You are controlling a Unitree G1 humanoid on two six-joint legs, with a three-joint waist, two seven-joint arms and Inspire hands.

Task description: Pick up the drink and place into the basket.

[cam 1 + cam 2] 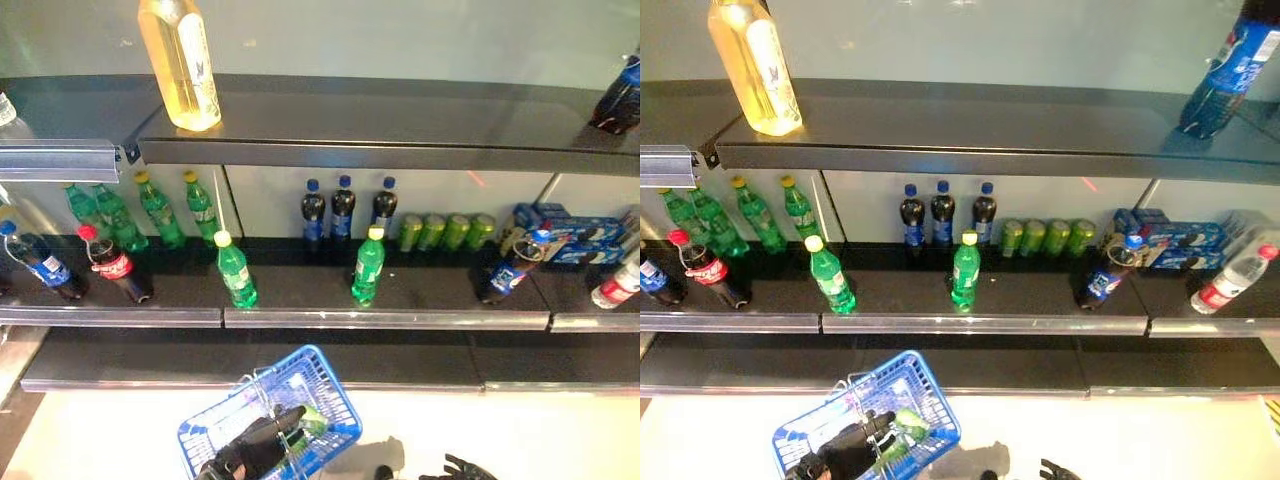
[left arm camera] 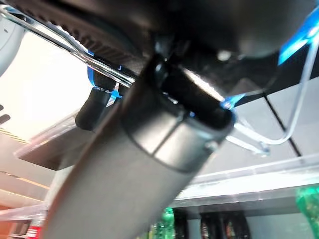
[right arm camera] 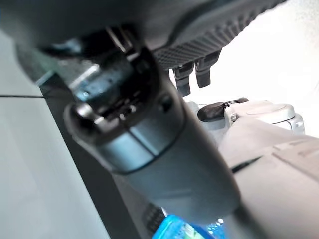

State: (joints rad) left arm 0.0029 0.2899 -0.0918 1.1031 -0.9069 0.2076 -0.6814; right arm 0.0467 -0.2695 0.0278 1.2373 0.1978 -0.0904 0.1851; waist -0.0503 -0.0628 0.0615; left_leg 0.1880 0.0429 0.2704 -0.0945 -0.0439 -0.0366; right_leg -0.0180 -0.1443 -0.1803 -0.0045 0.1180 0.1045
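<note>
Two hands show at the near edge, and you hold the load with only one of them; your left hand (image 1: 262,445) has its dark fingers curled round the wire handle of the blue basket (image 1: 330,395), which hangs low in front of the shelves so that a bottle lifted off can be lowered straight in; a green drink (image 1: 312,420) already lies inside the basket just beside those fingers, so judge whether the task wants another. Your right hand (image 1: 468,467) shows only as dark fingertips at the bottom edge, apart from everything; from the eye views and its own wrist view you cannot tell how far it is open, and it appears to hold nothing.

Further off, on the middle shelf (image 1: 400,318), two green bottles stand forward of the rest near the lip: the left green bottle (image 1: 236,270) and the right green bottle (image 1: 368,266); they are upright and well apart, which probably makes them the easiest reach. Behind them stand three dark bottles (image 1: 343,210) and a row of green cans (image 1: 447,231); a red-capped cola bottle (image 1: 113,264) leans at the left. Nearer, a yellow bottle (image 1: 182,62) stands on the top shelf.
</note>
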